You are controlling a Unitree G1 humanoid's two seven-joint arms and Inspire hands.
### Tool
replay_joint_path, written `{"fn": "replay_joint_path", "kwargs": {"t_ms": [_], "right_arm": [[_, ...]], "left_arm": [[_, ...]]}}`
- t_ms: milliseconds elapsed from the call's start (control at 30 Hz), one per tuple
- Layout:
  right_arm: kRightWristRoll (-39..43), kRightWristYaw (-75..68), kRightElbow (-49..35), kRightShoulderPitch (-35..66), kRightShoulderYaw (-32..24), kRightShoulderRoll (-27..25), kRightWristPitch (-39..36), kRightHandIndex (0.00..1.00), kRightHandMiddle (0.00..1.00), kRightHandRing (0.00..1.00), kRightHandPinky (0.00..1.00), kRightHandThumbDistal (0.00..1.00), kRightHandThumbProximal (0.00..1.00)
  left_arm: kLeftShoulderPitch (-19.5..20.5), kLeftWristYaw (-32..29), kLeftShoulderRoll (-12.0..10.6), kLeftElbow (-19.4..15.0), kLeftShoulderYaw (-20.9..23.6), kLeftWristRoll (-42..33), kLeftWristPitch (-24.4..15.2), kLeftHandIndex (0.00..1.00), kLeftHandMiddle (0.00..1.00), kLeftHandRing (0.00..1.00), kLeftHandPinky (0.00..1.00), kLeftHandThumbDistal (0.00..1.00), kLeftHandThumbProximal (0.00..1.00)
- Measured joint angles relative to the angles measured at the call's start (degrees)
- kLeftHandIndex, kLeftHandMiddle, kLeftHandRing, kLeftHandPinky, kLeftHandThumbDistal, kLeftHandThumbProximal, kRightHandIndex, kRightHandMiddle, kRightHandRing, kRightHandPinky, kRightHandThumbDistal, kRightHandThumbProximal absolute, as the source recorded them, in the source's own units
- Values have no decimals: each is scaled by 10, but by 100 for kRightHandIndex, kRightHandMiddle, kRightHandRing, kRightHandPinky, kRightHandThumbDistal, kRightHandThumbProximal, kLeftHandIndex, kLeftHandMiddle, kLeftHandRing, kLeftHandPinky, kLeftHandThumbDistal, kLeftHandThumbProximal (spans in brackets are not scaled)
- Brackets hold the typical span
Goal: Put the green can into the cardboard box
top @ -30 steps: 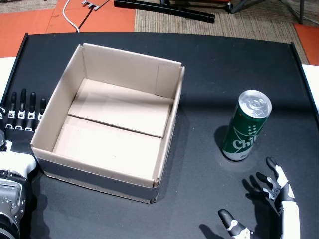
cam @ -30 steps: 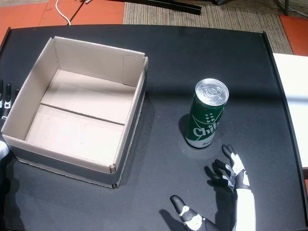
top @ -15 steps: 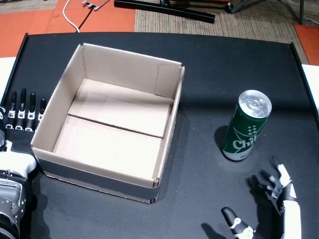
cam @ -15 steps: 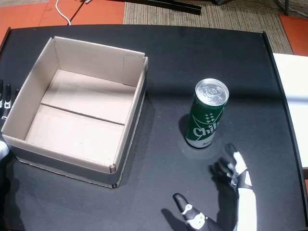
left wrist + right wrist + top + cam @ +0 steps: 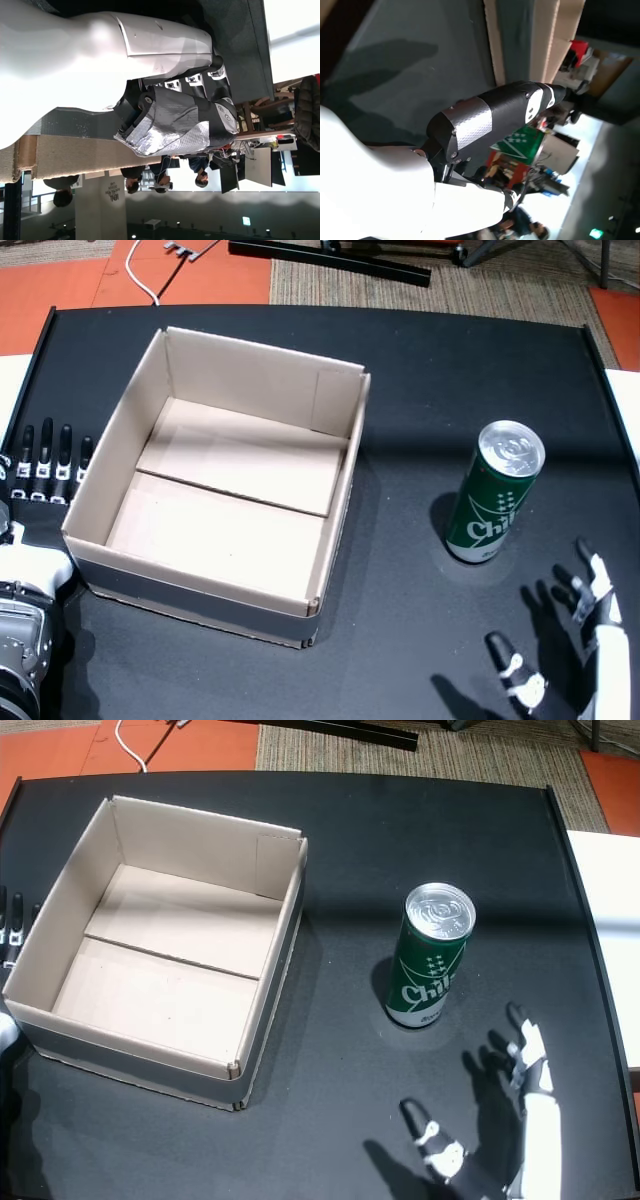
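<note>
The green can (image 5: pixel 494 492) stands upright on the black table (image 5: pixel 430 380), right of the cardboard box (image 5: pixel 225 485) w/ a clear strip of bare table between them; silver top w/ pull tab faces up, white lettering on the side reads partly "Chi"; same can in both head views (image 5: pixel 428 957). It's outside the box, untouched; nothing inside the box but its tan floor w/ a seam across the middle; box is open-topped, sits twds the table's left half, w/ a dark band of tape along its near bottom edge.

Right hand (image 5: pixel 570 650) is at the lower right corner, near the can but apart from it, on the near side & slightly right; fingers spread, thumb (image 5: pixel 512 668) sticking out separately, nothing in the grip, so it's released; in a head view (image 5: pixel 500 1120) its shadow falls on the table below the can. Right wrist view is turned: thumb in dark casing w/ silver patch, box wall behind, part of the green can seen between the thumb & fingers.

Left hand (image 5: pixel 42 470) lies flat on the table just beside the box's left wall; fingers straight & side by side, holding nothing. Left wrist view shows its knuckles (image 5: pixel 195 82) next to cardboard; room & people in the bkgd.

Beyond the table: orange floor, woven rug, white cable (image 5: pixel 140 280).
</note>
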Motion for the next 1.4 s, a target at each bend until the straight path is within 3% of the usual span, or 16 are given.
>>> {"fn": "replay_joint_path", "kwargs": {"t_ms": [167, 400, 600, 1067, 1400], "right_arm": [[5, 21, 25, -31, -13, -17, -5, 85, 93, 96, 100, 100, 57], [95, 138, 47, -81, -44, -11, 5, 84, 90, 94, 100, 100, 62], [165, 241, 54, -111, -78, -4, 37, 83, 90, 92, 100, 100, 65], [308, 529, 63, -177, -157, 15, 143, 84, 89, 91, 98, 100, 60], [276, 574, 84, -234, -155, 2, 256, 86, 89, 87, 96, 100, 57]], "left_arm": [[0, 1, 1, 0, 1, 0, 0, 52, 55, 67, 79, 0, 52], [0, -1, 0, 0, 1, 0, 0, 52, 55, 68, 79, 0, 53], [0, 0, 1, 0, 3, 0, 0, 55, 56, 68, 80, 0, 55], [-1, -1, 1, 0, 11, -1, 4, 53, 56, 68, 77, 0, 54], [-1, -5, 1, 0, 8, -1, 3, 53, 56, 69, 79, 0, 52]]}}
